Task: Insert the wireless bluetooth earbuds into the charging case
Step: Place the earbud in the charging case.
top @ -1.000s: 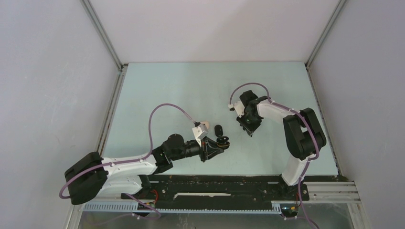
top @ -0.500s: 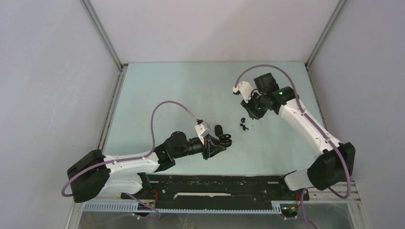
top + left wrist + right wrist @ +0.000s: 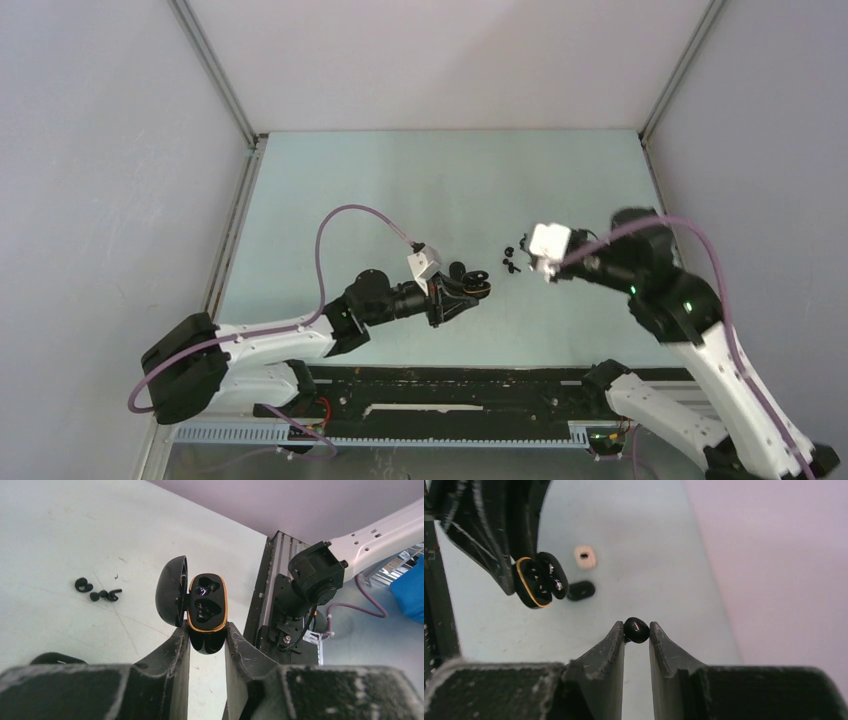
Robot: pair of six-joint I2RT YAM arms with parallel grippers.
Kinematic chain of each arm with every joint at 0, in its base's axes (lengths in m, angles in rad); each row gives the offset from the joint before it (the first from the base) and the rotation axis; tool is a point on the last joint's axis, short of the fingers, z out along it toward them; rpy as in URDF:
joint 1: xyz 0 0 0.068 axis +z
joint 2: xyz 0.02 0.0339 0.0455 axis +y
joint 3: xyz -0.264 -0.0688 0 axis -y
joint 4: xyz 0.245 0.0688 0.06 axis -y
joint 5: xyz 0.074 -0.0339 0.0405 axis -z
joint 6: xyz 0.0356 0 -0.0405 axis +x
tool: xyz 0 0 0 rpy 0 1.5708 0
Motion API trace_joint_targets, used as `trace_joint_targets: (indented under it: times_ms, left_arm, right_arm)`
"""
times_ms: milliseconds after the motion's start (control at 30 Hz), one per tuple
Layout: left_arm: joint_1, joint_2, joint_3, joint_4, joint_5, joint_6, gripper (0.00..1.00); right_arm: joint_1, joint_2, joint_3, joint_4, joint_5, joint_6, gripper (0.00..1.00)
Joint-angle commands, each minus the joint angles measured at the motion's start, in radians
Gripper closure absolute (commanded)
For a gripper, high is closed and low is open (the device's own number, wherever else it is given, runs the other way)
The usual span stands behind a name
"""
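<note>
Over table, right arm stretched leftward, tool pinching earbud.

Left fingers clamped, right fingers pinched, right arm raised

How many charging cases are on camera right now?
2. The open case is clamped in the left gripper; the second case lies on the table close beside it. The arms may hide others.
</note>
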Motion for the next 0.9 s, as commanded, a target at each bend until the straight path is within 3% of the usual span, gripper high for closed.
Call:
trace_joint_targets:
  times_ms: [0,133,367,633,867]
  left_arm:
    - [-0.003,-0.062,-0.015,0.105,0.025,0.056,1.00]
    - [-0.026,-0.088,-0.026,0.110,0.003,0.139,1.00]
    - [-0.074,-0.119,-0.037,0.116,-0.141,0.231,1.00]
    - [-0.087,-0.158,-0.044,0.120,-0.248,0.245,1.00]
    - [-0.094,-0.162,-0.041,0.121,-0.254,0.246,1.00]
  right_arm:
    - [0.081,-0.207,-0.205,0.370,-0.027,-0.009,1.00]
    - [0.174,-0.298,-0.306,0.480,0.031,-0.008,1.00]
    - [0.271,-0.307,-0.354,0.546,0.137,0.049,1.00]
    - [0.330,-0.302,-0.398,0.605,0.176,0.082,1.00]
    - [0.383,-0.289,-0.420,0.645,0.212,0.100,1.00]
